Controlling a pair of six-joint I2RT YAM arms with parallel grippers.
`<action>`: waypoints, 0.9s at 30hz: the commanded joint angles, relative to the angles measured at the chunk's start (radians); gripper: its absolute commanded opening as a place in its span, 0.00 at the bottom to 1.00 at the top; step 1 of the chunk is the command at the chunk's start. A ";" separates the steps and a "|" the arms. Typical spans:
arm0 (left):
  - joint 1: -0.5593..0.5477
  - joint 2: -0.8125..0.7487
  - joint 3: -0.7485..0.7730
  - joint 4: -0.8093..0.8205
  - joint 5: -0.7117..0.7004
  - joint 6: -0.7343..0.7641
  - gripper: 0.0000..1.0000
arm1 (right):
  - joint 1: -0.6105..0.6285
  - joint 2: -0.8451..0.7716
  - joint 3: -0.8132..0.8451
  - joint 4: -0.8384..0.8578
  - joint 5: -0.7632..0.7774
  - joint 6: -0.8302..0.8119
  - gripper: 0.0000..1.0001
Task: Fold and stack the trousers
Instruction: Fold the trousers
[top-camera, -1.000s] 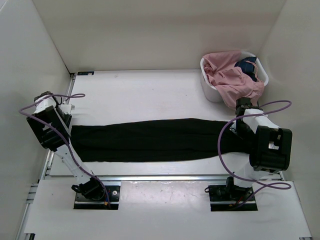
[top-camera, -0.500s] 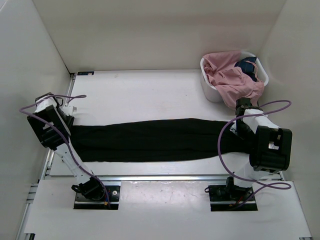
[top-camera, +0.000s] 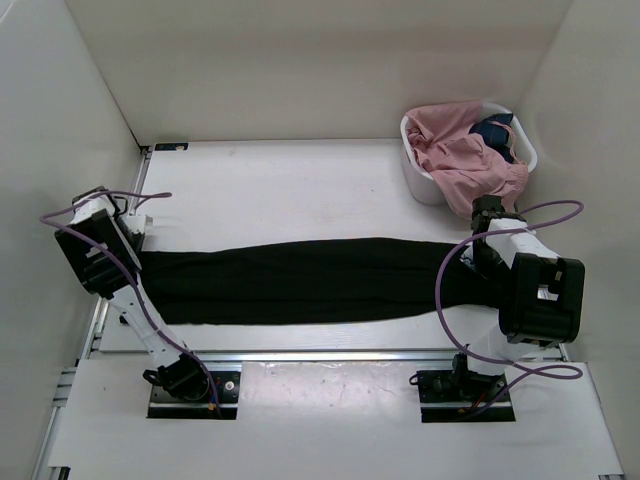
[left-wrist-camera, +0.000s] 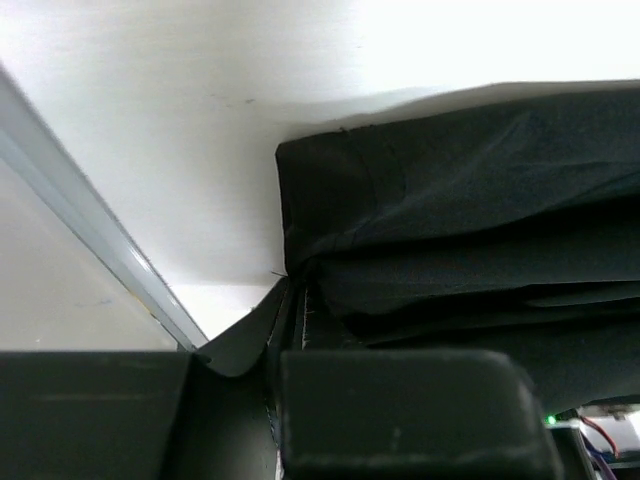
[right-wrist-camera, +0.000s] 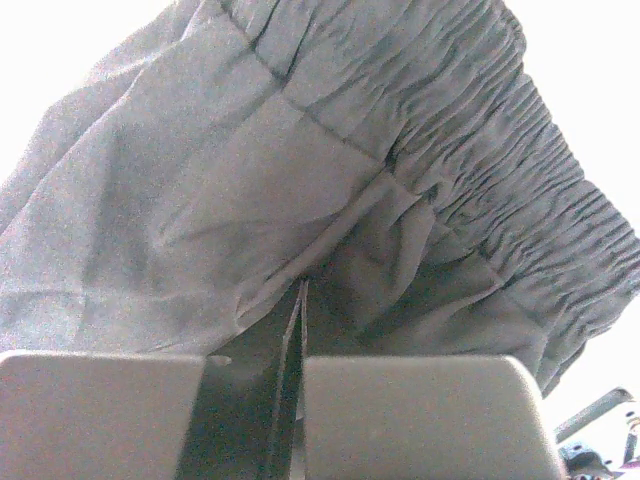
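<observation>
Trousers (top-camera: 300, 280): black, laid lengthwise across table (top-camera: 280, 190), legs to left. Left gripper (left-wrist-camera: 290, 300): jaws, apart a second ago, now pinching hem corner. Right gripper (right-wrist-camera: 300, 300): pinching waistband fabric. Both ends secured; end-to-end fold likely next.

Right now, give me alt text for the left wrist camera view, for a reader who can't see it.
The left gripper, seen close up, is shut on a pinch of fabric at the hem end of the black trousers. The legs lie layered on the white table, and a metal rail runs diagonally at left.
</observation>
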 joint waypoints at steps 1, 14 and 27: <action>-0.005 -0.092 -0.006 0.039 -0.020 -0.004 0.14 | -0.002 -0.025 -0.011 -0.014 0.016 -0.010 0.00; -0.025 -0.126 -0.051 0.070 -0.070 -0.004 0.30 | -0.002 -0.024 -0.002 -0.014 0.007 -0.019 0.00; -0.044 -0.233 0.029 0.140 0.038 -0.003 0.14 | -0.002 -0.024 -0.020 -0.014 0.007 -0.028 0.00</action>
